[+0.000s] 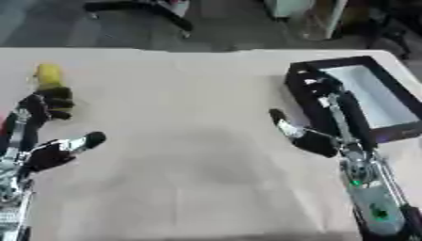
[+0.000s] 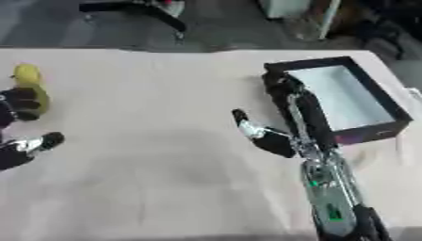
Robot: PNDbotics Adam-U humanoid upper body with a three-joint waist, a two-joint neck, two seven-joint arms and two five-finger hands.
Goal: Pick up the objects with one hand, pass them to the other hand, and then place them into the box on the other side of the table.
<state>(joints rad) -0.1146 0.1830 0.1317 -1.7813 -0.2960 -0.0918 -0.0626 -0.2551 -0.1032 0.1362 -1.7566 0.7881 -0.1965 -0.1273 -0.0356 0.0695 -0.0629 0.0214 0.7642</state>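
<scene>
Here the task's thing, a yellow object (image 1: 49, 75), stands near the far left edge of the desk (image 1: 190, 117), its lower part hidden behind the dark fingers (image 1: 56, 101) of the left hand (image 1: 37, 120). Its exact kind cannot be told; only a rounded yellow top shows. The fingers hover in front of its lower part, while the thumb sticks out toward the middle of the desk, apart from the object. The object is resting on the desk surface.

Across the desk, the right hand (image 2: 268, 134) hangs with fingers straight and spread, holding nothing. Its long fingers reach along the near-left wall of the black box (image 2: 387, 110), and its thumb points toward the desk's middle. The box lies on the right side, well apart from the yellow object; its pale inside floor shows bare, with nothing seen in it.

Judged from this layout, the task stands at its first step: the pick-up by the left hand, the handover to the right hand and the placing into the box are not yet done. The two hands are well apart, with a wide stretch of bare desk between them.

No brand, label or writing can be read on the object, the box or the arms. Green lights show on the right forearm (image 1: 375, 207). Beyond the desk's far edge, a dark floor and furniture legs appear.
</scene>
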